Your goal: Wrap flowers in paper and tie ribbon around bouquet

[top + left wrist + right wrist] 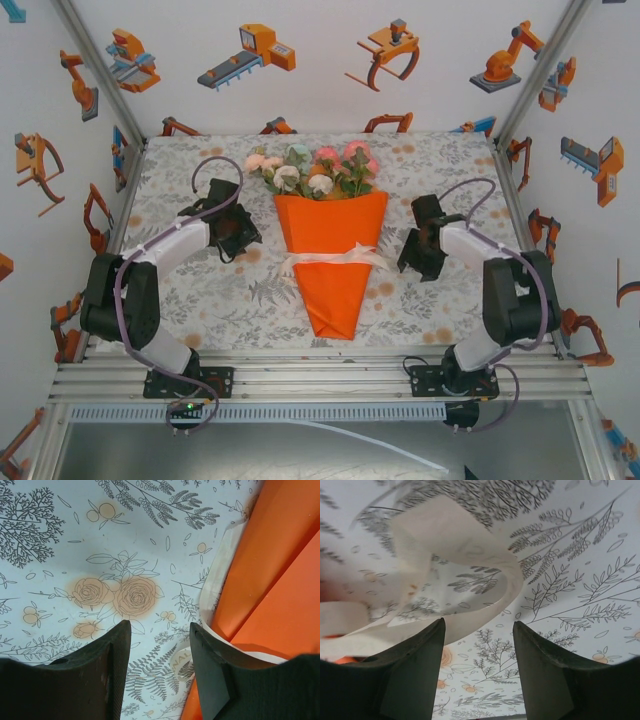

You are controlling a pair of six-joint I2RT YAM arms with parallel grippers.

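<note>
A: Spread and empty, left pincer (pixel 160 627); right pincer (pixel 479 625) likewise, flanking the bright-orange paper-cone bouquet (pixel 330 290) on the counter (pixel 200 290).
B: Tip toward us, roses (pixel 310 170) far; cream-white sheer ribbon (pixel 335 260) crosses its waist.

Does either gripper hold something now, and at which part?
Nothing is held: the left gripper and the right gripper both stand open, and the ribbon lies free.

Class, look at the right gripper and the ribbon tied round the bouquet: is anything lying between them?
Nothing visible does. Only bare tablecloth lies between the open fingers of the right gripper and the ribbon, whose loose end curls just ahead of them.
</note>
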